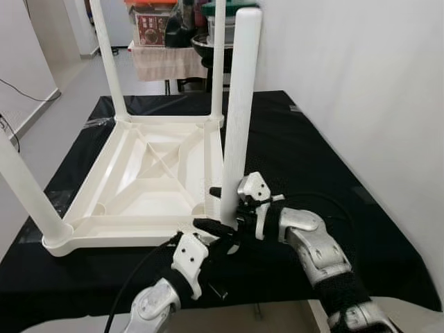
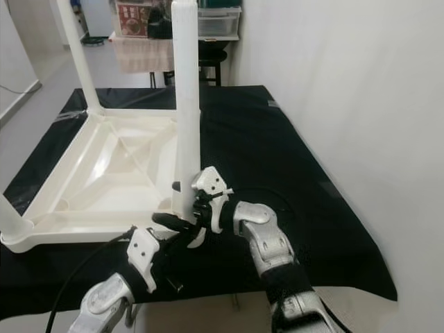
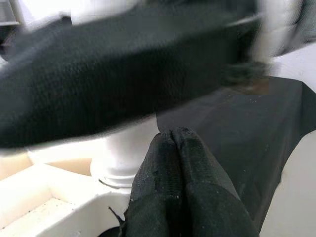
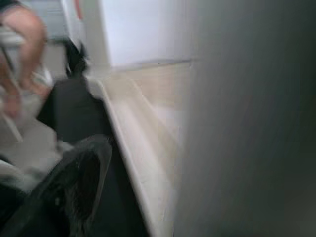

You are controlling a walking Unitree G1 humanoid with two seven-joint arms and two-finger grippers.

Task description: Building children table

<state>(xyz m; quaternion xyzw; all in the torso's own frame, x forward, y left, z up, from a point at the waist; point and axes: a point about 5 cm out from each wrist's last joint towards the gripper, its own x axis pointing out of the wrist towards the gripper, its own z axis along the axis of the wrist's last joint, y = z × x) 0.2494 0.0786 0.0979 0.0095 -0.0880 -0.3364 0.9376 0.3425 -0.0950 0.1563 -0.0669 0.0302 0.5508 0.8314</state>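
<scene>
A wide black cloth-covered work surface (image 1: 312,159) carries a white plastic children's table top (image 1: 149,177), lying upside down with its ribbed underside facing up. Three round white plastic legs stand in its corner sockets: one at the far left (image 1: 107,55), one at the far right (image 1: 219,55), and one leaning outward at the near left (image 1: 28,191). A fourth white plastic leg (image 1: 241,104) stands upright at the near right corner, its foot at the socket there. The right gripper (image 1: 232,202) is at the bottom of that leg, with a black finger on either side of it, open around the plastic; the right wrist view is blurred, with the leg looming close and the table top's edge alongside. The left gripper (image 1: 208,227) reaches in from below, just beside the same corner, and the left wrist view shows its two black fingertips (image 3: 173,153) pressed together with nothing between them, pointing at the leg's base. At the far end stands a cluttered side table (image 1: 166,59).
</scene>
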